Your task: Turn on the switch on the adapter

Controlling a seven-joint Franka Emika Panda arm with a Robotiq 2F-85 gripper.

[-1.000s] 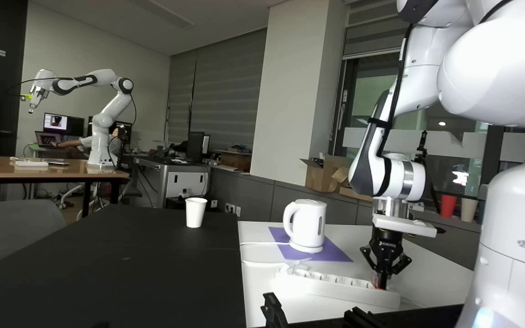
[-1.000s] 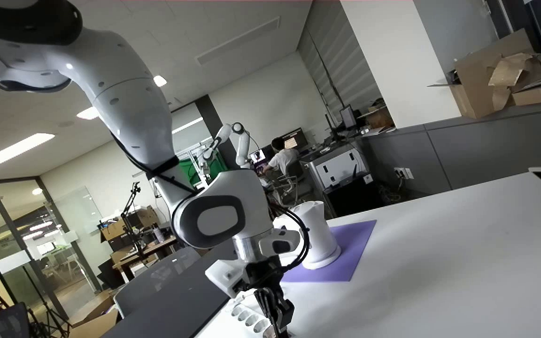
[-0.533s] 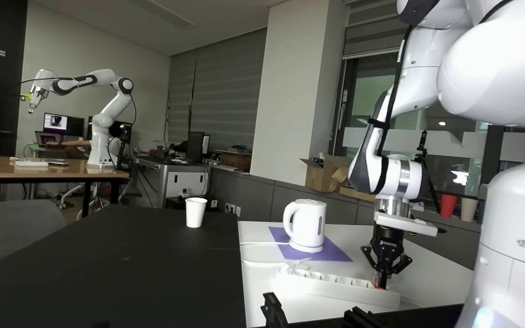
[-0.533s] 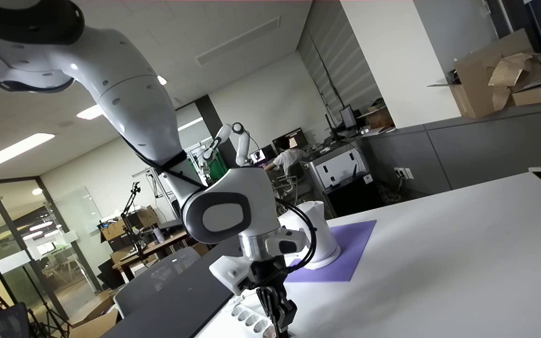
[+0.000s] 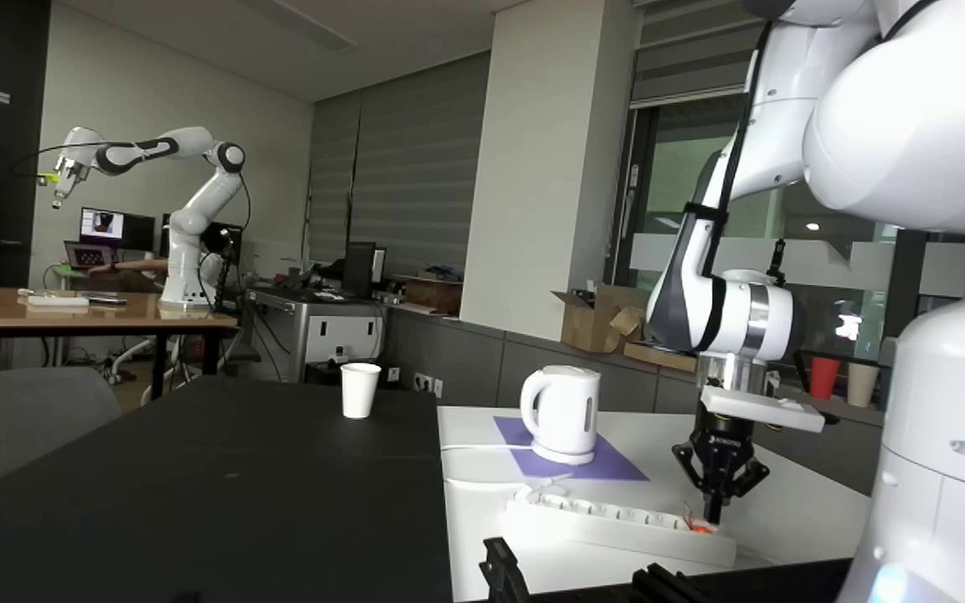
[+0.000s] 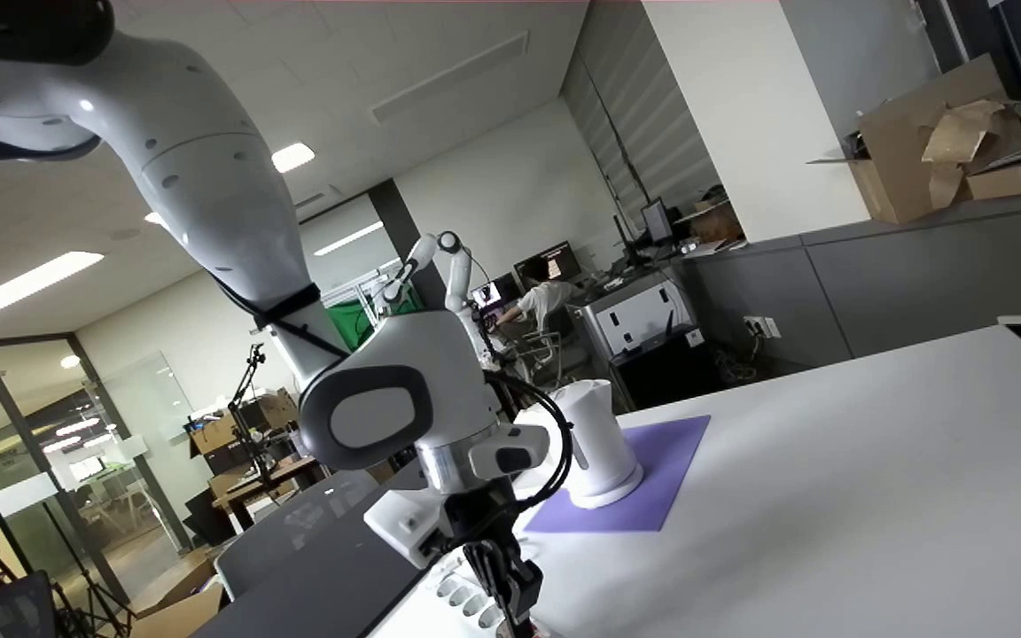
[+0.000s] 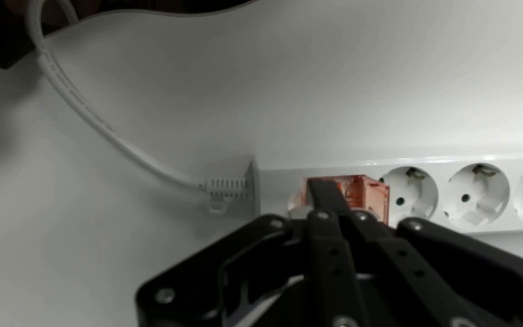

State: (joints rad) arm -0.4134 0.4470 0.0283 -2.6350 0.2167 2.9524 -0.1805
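Gripper (image 5: 713,519) w/ jaws pressed tog., just by red switch (image 5: 701,528) on adapter (image 5: 616,533), contact unclear; wht tbl (image 7: 130,227) runs past corded end to edge (image 7: 161,13).

"What are the walls like?"

"The back wall (image 5: 181,92) is pale. Beside it are grey, stripy blinds (image 5: 424,167), and then comes a fat, pale post (image 5: 533,184) over a low grey wall (image 5: 466,368)."

"And that window (image 5: 668,184)?"

"It has a dark frame and is next to the post. In an exterior view there's a glass wall (image 6: 41,381) too."

"Where are the lamps (image 6: 23,288)?"

"Up on the ceiling (image 6: 324,71). They are very bright."

"What about the furniture?"

"The white desk (image 6: 830,461) and the black desk (image 5: 198,486) are side by side, with a grey chair (image 5: 26,431) by the black one. Farther back is a wooden desk (image 5: 139,310) with screens (image 5: 97,226) behind it."
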